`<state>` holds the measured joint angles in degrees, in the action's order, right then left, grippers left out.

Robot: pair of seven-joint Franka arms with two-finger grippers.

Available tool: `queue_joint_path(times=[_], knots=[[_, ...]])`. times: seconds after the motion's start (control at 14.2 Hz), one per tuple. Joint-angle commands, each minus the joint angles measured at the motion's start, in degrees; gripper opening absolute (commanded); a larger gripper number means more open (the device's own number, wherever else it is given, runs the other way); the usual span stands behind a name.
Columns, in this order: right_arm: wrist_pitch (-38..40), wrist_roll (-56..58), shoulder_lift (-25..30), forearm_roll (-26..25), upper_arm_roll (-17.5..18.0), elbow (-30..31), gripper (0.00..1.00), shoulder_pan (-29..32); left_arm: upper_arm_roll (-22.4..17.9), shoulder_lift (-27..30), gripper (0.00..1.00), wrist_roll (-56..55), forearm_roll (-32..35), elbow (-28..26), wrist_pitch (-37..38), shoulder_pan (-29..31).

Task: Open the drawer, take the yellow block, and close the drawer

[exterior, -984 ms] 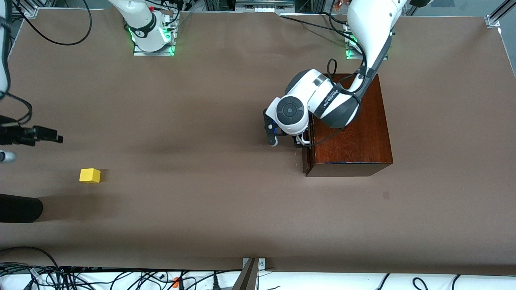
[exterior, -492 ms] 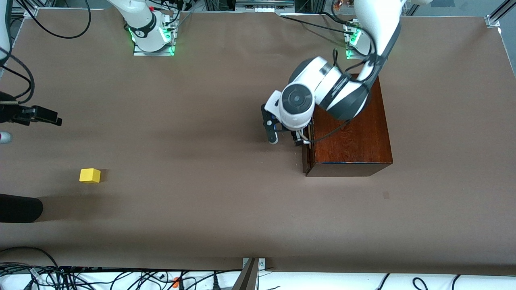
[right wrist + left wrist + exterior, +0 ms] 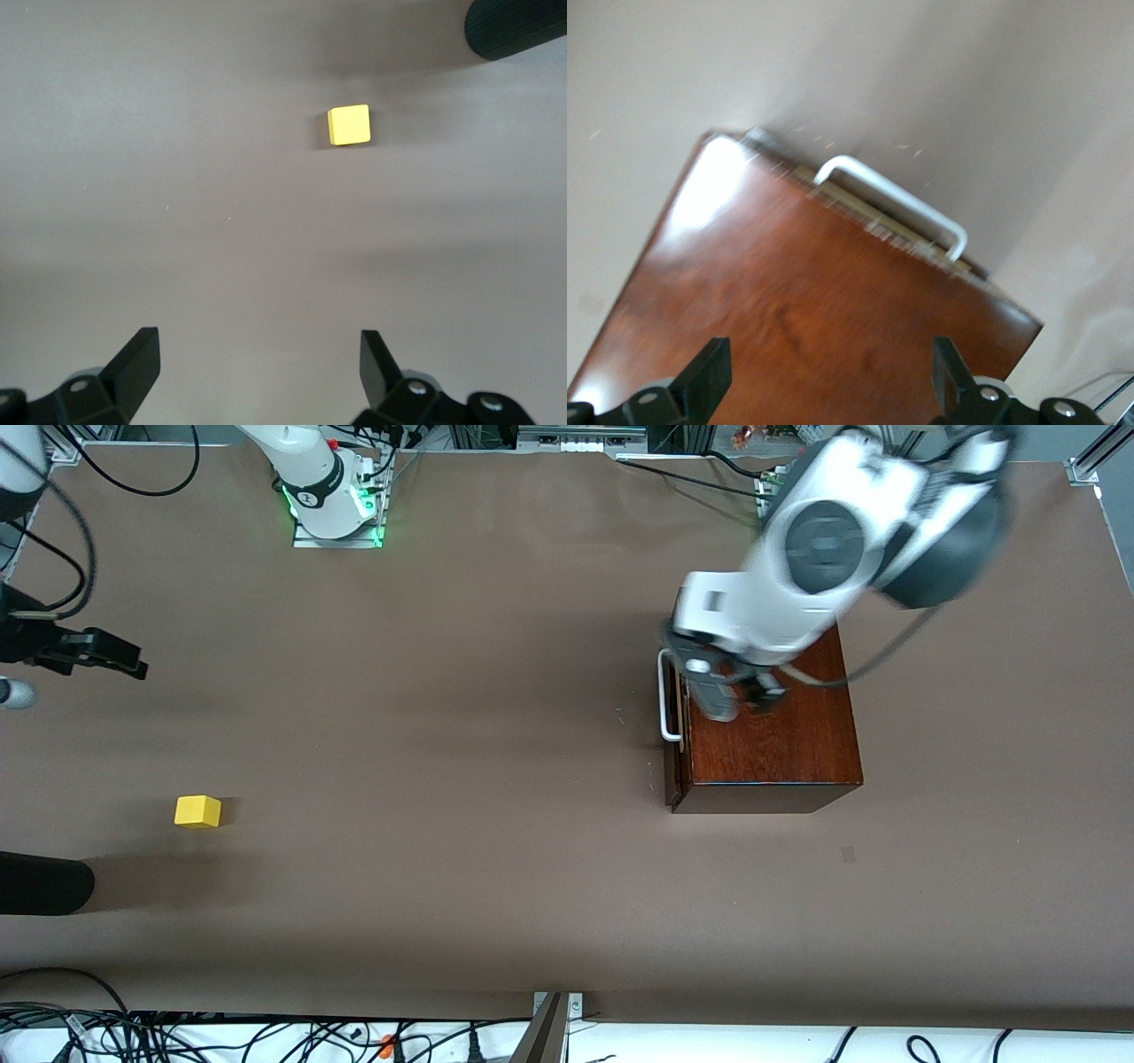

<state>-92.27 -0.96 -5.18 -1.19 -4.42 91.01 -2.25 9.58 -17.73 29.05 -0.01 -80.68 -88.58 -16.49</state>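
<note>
Since the earlier frames the left arm has been lifting away from the handle and swinging back, so the left gripper is now hanging over the top of the wooden box rather than sitting down at the drawer front. Its fingers are standing spread apart with nothing between them, as the left wrist view is showing, with the glossy reddish-brown lid filling the space under them. The white U-shaped handle is showing free, with no finger touching it. The drawer front is sitting flush or very nearly flush against the box; the blur in the left wrist view is making it hard to tell whether a thin gap is remaining.

The yellow block is lying on the bare brown table, well apart from the box, toward the right arm's end and nearer to the front camera than the box's handle. The right gripper is hovering at that end of the table, over bare surface farther from the front camera than the block. Its fingers are spread wide and holding nothing, and the block is showing in the right wrist view, clear of both fingertips.
</note>
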Motion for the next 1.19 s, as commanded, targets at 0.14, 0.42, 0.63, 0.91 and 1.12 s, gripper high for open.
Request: queue_joint_path(times=[0.14,0.42,0.63,0.91,1.12], knots=[[0.95,-2.03,3.34,-1.18,4.16,1.98,1.00,2.87,-0.52,1.47,1.00,-5.81,0.80,7.00,8.14,8.83],[2.01,-2.03,3.34,-1.00,3.81,1.80,1.00,2.87,-3.68,1.56,1.00,-22.24,0.89,9.66,14.29,10.86],[2.45,-2.03,3.25,-0.65,3.89,1.72,1.00,2.87,-7.98,4.17,1.00,-27.18,0.89,8.62,12.83,9.82],[2.45,-1.68,2.90,-0.48,3.81,1.45,1.00,2.96,-9.32,15.23,1.00,-32.03,0.80,-8.65,-2.26,10.07],[2.19,-2.11,2.81,-0.56,3.89,1.10,1.00,2.87,-9.23,17.64,1.00,-31.25,0.89,-11.60,-3.89,12.70]])
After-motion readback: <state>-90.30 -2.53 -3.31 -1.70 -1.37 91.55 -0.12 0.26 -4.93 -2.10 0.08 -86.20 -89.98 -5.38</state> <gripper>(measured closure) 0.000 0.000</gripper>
